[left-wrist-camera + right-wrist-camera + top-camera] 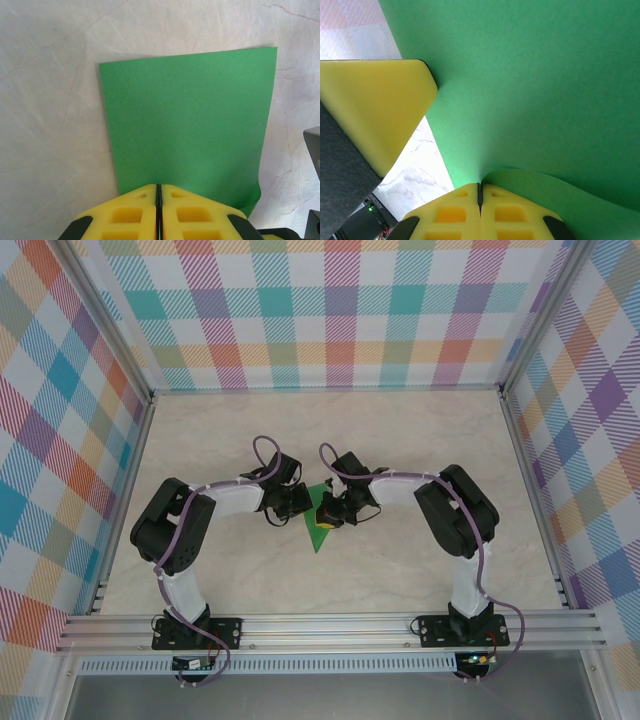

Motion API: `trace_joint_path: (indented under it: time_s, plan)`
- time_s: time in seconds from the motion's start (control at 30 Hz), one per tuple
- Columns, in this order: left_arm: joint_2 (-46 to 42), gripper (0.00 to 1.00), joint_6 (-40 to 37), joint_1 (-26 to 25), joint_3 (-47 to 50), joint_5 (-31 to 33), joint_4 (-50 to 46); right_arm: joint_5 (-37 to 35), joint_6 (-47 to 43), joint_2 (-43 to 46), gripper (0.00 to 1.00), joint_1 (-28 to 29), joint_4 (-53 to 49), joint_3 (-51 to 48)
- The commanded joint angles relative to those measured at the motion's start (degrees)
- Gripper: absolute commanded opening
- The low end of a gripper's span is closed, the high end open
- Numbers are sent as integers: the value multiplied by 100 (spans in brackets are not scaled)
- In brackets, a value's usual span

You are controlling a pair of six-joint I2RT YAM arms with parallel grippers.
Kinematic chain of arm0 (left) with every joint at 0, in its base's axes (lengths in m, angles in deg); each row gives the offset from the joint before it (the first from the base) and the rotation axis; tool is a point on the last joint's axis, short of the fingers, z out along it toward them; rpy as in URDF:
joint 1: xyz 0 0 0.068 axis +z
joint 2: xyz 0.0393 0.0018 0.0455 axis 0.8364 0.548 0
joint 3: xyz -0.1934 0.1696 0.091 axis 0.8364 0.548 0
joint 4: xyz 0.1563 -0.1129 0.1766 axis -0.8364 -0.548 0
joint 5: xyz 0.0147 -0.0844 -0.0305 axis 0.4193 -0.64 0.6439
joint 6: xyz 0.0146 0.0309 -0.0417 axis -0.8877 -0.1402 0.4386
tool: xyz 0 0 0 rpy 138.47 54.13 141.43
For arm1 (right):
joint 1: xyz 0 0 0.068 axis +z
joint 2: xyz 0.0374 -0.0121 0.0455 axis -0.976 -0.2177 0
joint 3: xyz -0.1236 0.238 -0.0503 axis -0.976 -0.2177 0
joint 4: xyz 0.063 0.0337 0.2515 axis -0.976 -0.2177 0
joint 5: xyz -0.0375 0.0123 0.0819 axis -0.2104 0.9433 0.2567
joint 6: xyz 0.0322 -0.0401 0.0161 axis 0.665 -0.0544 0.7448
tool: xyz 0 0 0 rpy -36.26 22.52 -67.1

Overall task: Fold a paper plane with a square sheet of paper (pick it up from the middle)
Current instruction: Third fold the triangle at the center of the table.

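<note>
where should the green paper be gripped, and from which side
At an edge, coming in steeply from above: the green paper is a thin sheet, so only an edge fits between jaws. The left gripper and right gripper pinch it that way.

The worktop [330,430] lies bare along its far edge and into both far corners, so a pass is open there. The middle is blocked, where the left gripper [300,505] and the right gripper [327,517] meet on the square sheet of paper [318,535]. The arms' elbows stand toward the left and right edges, and checked walls [340,320] close off three sides.
</note>
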Motion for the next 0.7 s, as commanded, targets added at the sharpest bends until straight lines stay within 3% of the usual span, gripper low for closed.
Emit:
trace_joint_path:
  time_s: [0.0, 0.3, 0.5, 0.67]
  plan:
    - [43, 9, -130, 33, -31, 46, -381, -156, -255, 146, 2, 39, -385, -41]
    - [18, 9, -113, 33, -63, 27, -394, -157, -214, -43, 5, 39, -358, 34]
    - [-352, 12, -5, 117, -79, 161, -497, -131, -100, -154, 24, 39, -352, 51]
    - [-829, 13, 69, 298, 53, 437, -690, -132, -92, -163, 32, 39, -343, 29]
